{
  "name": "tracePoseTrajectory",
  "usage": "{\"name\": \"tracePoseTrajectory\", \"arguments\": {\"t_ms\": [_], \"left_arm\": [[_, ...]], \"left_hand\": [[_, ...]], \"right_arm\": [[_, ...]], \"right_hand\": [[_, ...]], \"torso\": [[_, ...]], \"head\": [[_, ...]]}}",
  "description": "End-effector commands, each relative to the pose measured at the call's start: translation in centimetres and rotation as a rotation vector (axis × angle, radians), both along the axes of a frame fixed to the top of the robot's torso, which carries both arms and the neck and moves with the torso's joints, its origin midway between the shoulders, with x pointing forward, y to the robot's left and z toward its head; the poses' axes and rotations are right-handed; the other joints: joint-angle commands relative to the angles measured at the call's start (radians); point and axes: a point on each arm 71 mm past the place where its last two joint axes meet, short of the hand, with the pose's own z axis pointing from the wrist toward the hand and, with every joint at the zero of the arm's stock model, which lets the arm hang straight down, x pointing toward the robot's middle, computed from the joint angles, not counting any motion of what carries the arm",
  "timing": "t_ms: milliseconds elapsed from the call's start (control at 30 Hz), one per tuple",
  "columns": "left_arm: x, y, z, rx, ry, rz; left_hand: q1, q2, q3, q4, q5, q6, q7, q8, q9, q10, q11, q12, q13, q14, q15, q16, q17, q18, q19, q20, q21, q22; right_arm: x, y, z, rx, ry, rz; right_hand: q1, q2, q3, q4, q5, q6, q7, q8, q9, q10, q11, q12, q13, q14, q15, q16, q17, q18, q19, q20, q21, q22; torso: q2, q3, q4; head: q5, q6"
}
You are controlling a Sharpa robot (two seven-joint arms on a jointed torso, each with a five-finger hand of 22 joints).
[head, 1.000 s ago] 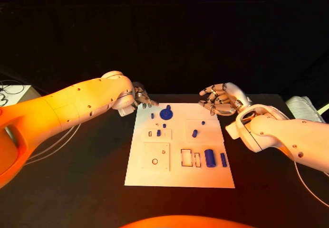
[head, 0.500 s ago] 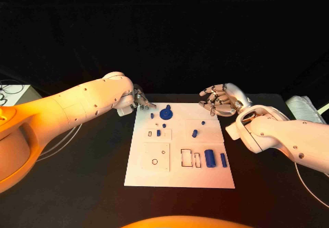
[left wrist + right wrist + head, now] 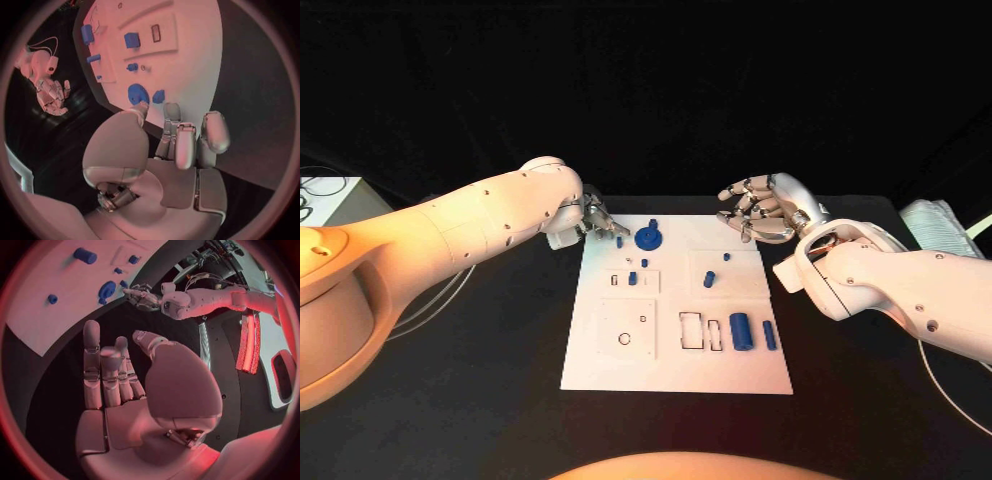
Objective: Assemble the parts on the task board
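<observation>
The task board (image 3: 678,375) lies in the middle of the black desk (image 3: 473,400), with small blue parts (image 3: 741,332) on it. The left hand (image 3: 596,222) hovers at its far left corner beside a round blue part (image 3: 649,239), fingers (image 3: 185,145) loosely apart and holding nothing. The right hand (image 3: 764,210) is at the far right corner, fingers (image 3: 94,365) spread and empty.

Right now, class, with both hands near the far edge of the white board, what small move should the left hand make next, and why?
Probably the left hand should ease down and close on the small blue piece at the board's far left corner. Its fingers hang just beside that piece and the round blue disc, holding nothing, and the right hand hovers empty off the far right edge.
</observation>
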Motion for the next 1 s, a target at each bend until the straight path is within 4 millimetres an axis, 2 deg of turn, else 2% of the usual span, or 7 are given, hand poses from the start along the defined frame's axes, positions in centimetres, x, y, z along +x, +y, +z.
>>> {"name": "tracePoseTrajectory", "arguments": {"t_ms": [33,400,700,867,1000], "left_arm": [[-0.16,-0.29,-0.51,-0.017,0.024,-0.023],[-0.22,-0.23,-0.97,-0.026,0.025,-0.018],[-0.27,-0.42,-0.97,-0.052,0.022,-0.014],[-0.28,-0.49,-0.95,-0.068,0.020,-0.014],[-0.36,-0.59,-0.97,-0.080,0.028,-0.023]], "left_hand": [[-0.008,0.002,0.006,-0.003,0.002,0.010,-0.002,-0.005,-0.003,0.007,0.000,0.008,0.001,0.055,0.007,0.005,0.141,-0.003,0.003,0.000,0.005,0.000],[-0.002,0.010,0.016,-0.004,0.002,0.014,-0.003,-0.007,-0.007,0.008,-0.001,0.010,0.002,0.055,0.006,0.006,0.142,-0.003,0.004,0.000,0.006,0.002],[0.019,0.034,0.051,-0.006,0.003,0.022,-0.006,-0.009,-0.017,0.008,-0.004,0.012,0.000,0.055,0.004,0.008,0.143,-0.003,0.005,-0.001,0.008,0.005],[0.071,0.041,0.106,-0.011,0.002,0.024,-0.011,-0.005,-0.021,0.006,-0.009,0.013,-0.003,0.055,-0.001,0.009,0.143,-0.004,0.005,-0.004,0.009,0.008],[0.155,0.033,0.233,-0.049,0.000,0.020,-0.018,0.006,-0.019,0.004,-0.017,0.008,-0.011,0.057,-0.007,0.013,0.146,-0.004,0.005,-0.010,0.010,0.012]], "right_arm": [[-0.09,0.12,0.07,-0.005,-0.009,0.010],[-0.09,0.10,0.09,-0.005,-0.010,0.010],[-0.04,0.11,0.06,-0.007,-0.008,0.010],[-0.03,0.10,0.04,-0.008,-0.005,0.009],[-0.01,0.09,0.02,-0.009,-0.003,0.009]], "right_hand": [[-0.006,0.001,0.003,0.004,0.004,-0.004,0.004,0.004,0.001,-0.002,-0.008,-0.002,-0.001,0.006,-0.001,-0.005,-0.001,0.020,0.005,0.001,-0.004,-0.001],[-0.006,0.001,0.003,0.004,0.004,-0.004,0.004,0.004,0.001,-0.002,-0.008,-0.002,-0.001,0.006,-0.001,-0.005,-0.001,0.020,0.005,0.001,-0.004,-0.001],[-0.006,0.001,0.003,0.005,0.006,-0.005,0.005,0.004,0.001,-0.003,-0.008,-0.003,-0.002,0.006,-0.001,-0.007,0.000,0.020,0.005,0.001,-0.006,-0.002],[-0.006,0.001,0.003,0.005,0.006,-0.005,0.005,0.004,0.001,-0.003,-0.008,-0.003,-0.002,0.006,-0.001,-0.007,0.000,0.020,0.005,0.001,-0.006,-0.002],[-0.007,0.002,0.003,0.005,0.007,-0.006,0.005,0.004,0.001,-0.004,-0.007,-0.002,-0.003,0.007,-0.001,-0.007,0.001,0.020,0.006,0.001,-0.007,-0.003]], "torso": [[0.000,0.0001,0.0007],[-0.002,0.0014,0.0022],[-0.002,0.0028,0.0019],[-0.002,0.0023,0.0018],[-0.002,0.0029,0.0024]], "head": [[-0.002,-0.003],[-0.004,-0.008],[-0.002,-0.010],[-0.002,-0.011],[-0.002,-0.011]]}}
